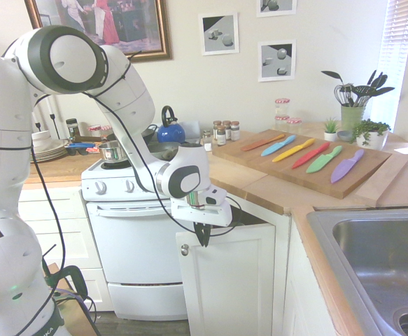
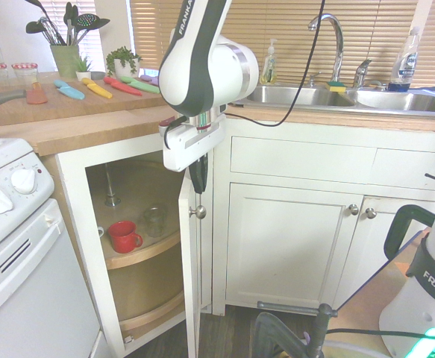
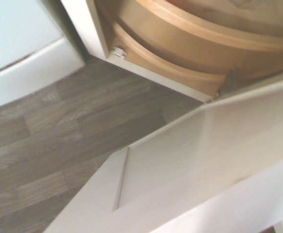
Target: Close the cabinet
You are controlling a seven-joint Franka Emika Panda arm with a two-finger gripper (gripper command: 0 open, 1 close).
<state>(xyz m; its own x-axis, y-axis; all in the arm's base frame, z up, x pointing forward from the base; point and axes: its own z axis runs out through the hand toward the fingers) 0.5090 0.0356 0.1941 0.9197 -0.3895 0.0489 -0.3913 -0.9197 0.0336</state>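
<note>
The cabinet (image 2: 75, 224) under the wooden counter stands open. Its tall white door (image 1: 226, 280) swings out into the room, with a small round silver knob (image 1: 184, 249) near its top corner. In the second exterior view the door (image 2: 189, 283) shows nearly edge-on with the knob (image 2: 198, 212) facing right. My gripper (image 1: 204, 236) points down at the door's top edge, just above the knob, and its dark fingers are shut together with nothing visibly between them. The wrist view looks down the door's recessed panel (image 3: 204, 160) to the floor.
Inside the cabinet, round wooden shelves (image 2: 139, 257) carry a red mug (image 2: 124, 236) and a glass (image 2: 155, 221). The white oven (image 1: 130, 245) stands beside the cabinet. Closed white doors (image 2: 292, 246) sit under the sink (image 2: 314, 95). A board with coloured knives (image 1: 308, 162) lies on the counter.
</note>
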